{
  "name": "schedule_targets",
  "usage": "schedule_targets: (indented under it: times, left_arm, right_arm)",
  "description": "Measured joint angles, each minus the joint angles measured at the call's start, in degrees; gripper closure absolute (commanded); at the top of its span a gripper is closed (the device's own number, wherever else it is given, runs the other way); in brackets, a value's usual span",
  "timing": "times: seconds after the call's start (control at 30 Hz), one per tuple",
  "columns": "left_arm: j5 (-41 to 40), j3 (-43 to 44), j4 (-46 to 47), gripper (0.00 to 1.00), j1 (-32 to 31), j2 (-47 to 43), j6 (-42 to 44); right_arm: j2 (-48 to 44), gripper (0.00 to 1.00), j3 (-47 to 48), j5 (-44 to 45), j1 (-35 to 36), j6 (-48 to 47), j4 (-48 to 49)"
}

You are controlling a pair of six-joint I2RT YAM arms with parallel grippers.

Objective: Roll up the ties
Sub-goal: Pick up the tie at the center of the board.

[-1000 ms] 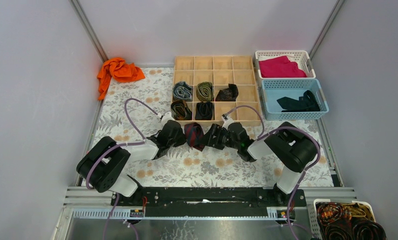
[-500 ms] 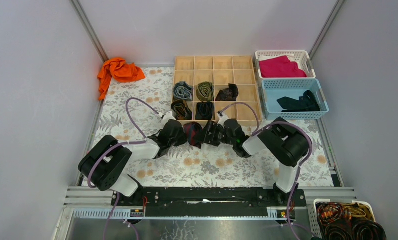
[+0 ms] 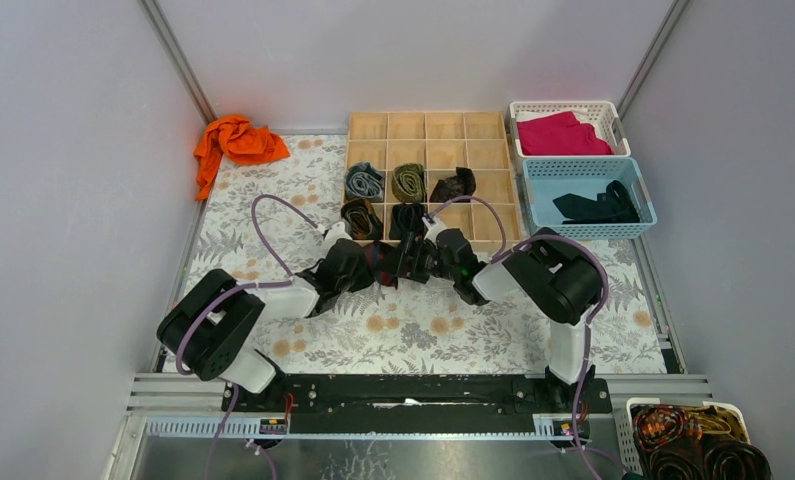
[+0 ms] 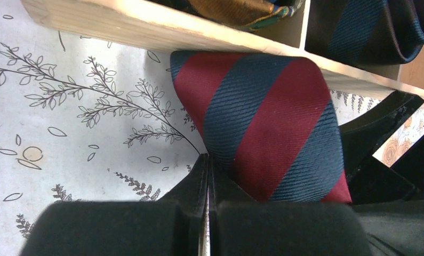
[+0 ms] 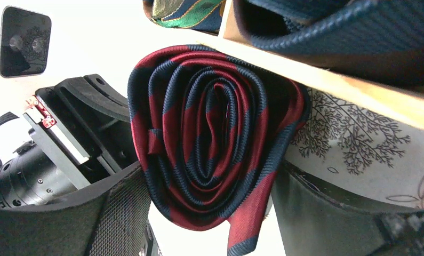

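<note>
Ribbed navy-and-red tie [image 5: 209, 138] — a tight oval coil — beside smooth wooden tray [image 5: 359, 88].

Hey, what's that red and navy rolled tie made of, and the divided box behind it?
Rolled tie: woven fabric, possibly silk or polyester; fine diagonal ribbing and a slight sheen show. Divided box: pale wood, maybe plywood, seemingly unfinished; matte tan surfaces with faint grain.
</note>
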Motion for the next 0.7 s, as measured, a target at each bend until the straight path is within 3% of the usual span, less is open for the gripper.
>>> schedule_targets:
  times: [0.27,0.5,0.7]
  left_arm:
    - [0.0,0.0,0.8,1.0,0.0,0.4,0.2]
    - [-0.2,0.0,1.2,1.0,0.0,0.5,0.6]
    - [-0.3,0.0,1.2,1.0,0.0,0.5,1.1]
  right_arm:
    - [2.0,0.31,2.4,-0.2,0.4,0.5,-1.0]
    - [4.5,0.51,3.4,-0.8,0.4,1.0,0.2]
    - [5.5,0.76,3.6,-0.6,0.4,0.5,1.0]
